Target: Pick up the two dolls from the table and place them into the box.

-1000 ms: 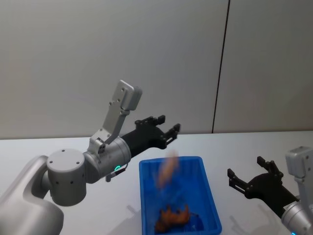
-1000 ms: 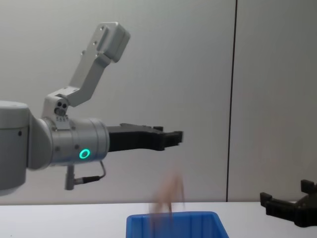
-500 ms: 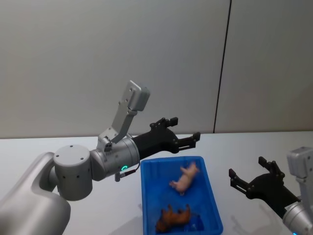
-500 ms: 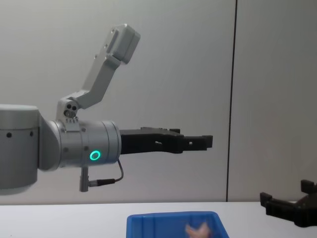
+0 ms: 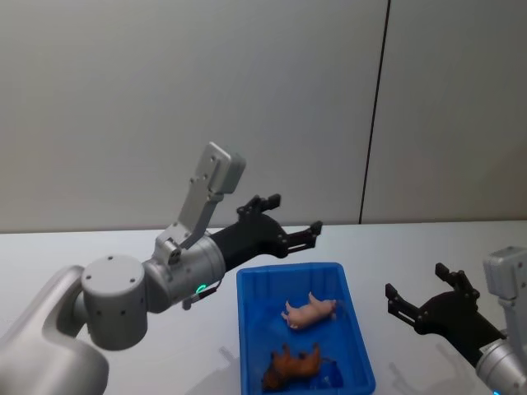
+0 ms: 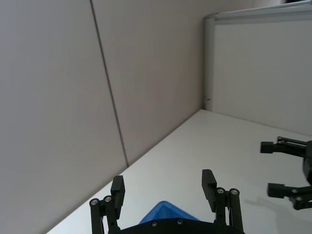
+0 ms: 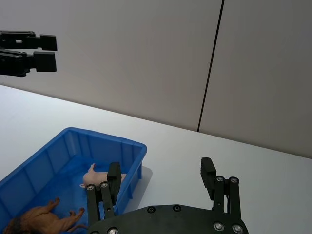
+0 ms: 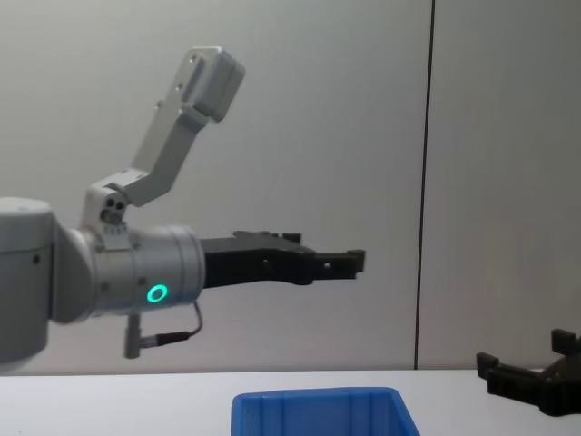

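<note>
You appear finished: the pink pig doll [image 5: 310, 313] and the brown horse doll [image 5: 290, 365] both lie inside the blue box [image 5: 249, 329] on the tabletop [image 5: 99, 247]. Your left claw [image 5: 290, 225] hangs released above its far rim; your right claw [image 5: 420, 298], also released, waits beside it.

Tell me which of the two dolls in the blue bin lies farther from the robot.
The pale pink pig doll. It lies in the middle of the bright blue plastic bin, beyond the brown animal doll, which lies at the bin's near end.
</note>
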### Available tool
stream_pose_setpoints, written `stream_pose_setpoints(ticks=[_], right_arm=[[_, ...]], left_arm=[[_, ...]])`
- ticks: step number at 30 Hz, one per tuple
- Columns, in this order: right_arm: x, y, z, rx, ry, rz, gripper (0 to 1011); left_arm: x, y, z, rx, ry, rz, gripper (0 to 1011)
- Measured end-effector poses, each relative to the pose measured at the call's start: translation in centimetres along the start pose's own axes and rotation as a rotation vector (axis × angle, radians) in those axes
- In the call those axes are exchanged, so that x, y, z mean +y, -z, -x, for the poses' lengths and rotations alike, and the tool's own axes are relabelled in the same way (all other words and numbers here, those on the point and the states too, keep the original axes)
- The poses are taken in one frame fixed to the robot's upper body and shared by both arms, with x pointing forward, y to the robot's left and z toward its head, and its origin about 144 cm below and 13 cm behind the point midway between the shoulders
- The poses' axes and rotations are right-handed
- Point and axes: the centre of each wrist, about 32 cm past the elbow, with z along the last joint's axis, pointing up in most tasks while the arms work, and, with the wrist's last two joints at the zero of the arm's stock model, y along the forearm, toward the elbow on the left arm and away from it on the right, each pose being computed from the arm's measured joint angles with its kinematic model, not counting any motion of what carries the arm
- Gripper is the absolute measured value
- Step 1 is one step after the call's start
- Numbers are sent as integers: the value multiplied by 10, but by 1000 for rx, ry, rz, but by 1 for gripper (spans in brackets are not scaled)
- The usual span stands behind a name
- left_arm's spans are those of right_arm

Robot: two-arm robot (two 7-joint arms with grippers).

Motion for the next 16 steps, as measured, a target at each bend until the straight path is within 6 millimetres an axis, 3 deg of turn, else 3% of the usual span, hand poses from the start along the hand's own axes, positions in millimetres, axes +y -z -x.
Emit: stream_pose_setpoints(ticks=[16], right_arm=[[0, 0, 0, 0, 0, 0, 1001]], left_arm=[[40, 9, 15, -107, -177, 45, 1001]])
